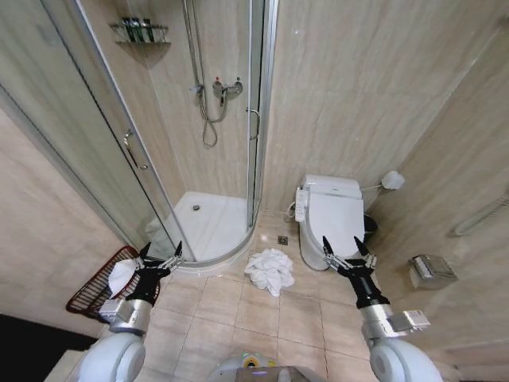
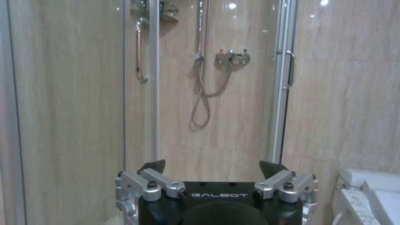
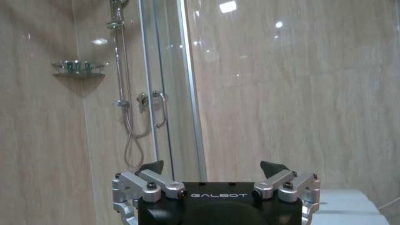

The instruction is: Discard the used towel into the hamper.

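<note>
Between your grippers, on floor: towel (image 1: 270,270), nearer right gripper (image 1: 347,253); hamper (image 1: 95,288) far left by left gripper (image 1: 159,257). Both spread wide, empty.

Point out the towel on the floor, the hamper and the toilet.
towel (image 1: 270,270), head view, middle of the crumpled heap.
hamper (image 1: 89,290), head view, near rim.
toilet (image 1: 335,224), head view, closed lid.

Corner shower cabin (image 1: 211,223), glass door with handle (image 1: 135,150). Mixer tap (image 1: 224,87) and hose on cabin wall; corner shelf (image 1: 141,33) with dark bottles. Toilet (image 1: 331,220), lid down, against back wall. Floor drain (image 1: 283,239) between cabin and toilet. Paper holder (image 1: 430,269) on right wall.
</note>
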You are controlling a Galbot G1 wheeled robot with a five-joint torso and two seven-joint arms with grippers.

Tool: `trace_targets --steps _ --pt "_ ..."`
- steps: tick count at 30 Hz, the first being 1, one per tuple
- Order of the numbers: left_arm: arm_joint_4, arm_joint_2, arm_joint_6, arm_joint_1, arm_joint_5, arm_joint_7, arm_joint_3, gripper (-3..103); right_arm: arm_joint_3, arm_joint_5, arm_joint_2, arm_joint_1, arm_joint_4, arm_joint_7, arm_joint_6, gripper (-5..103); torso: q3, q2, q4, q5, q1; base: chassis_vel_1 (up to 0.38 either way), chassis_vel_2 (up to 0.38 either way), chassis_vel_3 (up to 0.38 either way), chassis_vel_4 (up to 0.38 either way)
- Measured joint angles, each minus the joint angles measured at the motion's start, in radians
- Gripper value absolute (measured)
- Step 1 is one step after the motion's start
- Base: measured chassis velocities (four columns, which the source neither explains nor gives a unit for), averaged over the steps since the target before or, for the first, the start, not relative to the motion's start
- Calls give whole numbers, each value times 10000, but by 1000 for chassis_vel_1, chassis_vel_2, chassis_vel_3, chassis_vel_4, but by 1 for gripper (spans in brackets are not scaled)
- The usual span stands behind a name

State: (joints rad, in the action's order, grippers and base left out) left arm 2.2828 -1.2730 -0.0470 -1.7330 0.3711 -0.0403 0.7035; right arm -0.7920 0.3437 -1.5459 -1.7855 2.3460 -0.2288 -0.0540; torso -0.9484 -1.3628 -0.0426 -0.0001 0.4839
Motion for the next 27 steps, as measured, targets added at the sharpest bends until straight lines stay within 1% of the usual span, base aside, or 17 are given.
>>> trace_targets --steps 2,3,6,7,10,14,17,21,23,27 --pt "0 0 0 0 0 0 0 98 0 1 0 0 0 0 0 100 77 146 0 0 -69 0 0 0 0" --pt "0 0 0 0 0 0 0 98 0 1 0 0 0 0 0 100 77 146 0 0 -69 0 0 0 0" --pt "0 0 0 0 0 0 0 98 0 1 0 0 0 0 0 100 210 390 0 0 -181 0 0 0 0" --pt "0 0 0 0 0 0 0 98 0 1 0 0 0 0 0 100 210 390 0 0 -181 0 0 0 0" --pt "0 0 0 0 0 0 0 98 0 0 0 0 0 0 0 100 329 610 1 0 -281 0 0 0 0" --pt "0 0 0 0 0 0 0 98 0 0 0 0 0 0 0 100 413 772 0 0 -359 0 0 0 0" --pt "0 0 0 0 0 0 0 98 0 0 0 0 0 0 0 100 564 1043 0 1 -481 0 0 0 0" --pt "0 0 0 0 0 0 0 98 0 1 0 0 0 0 0 100 643 1185 0 0 -546 0 0 0 0" --pt "0 0 0 0 0 0 0 98 -1 0 0 0 0 0 0 100 739 1369 1 0 -631 0 0 0 0" --pt "0 0 0 0 0 0 0 98 -1 0 0 0 0 0 0 100 837 1565 0 1 -732 0 0 0 0"
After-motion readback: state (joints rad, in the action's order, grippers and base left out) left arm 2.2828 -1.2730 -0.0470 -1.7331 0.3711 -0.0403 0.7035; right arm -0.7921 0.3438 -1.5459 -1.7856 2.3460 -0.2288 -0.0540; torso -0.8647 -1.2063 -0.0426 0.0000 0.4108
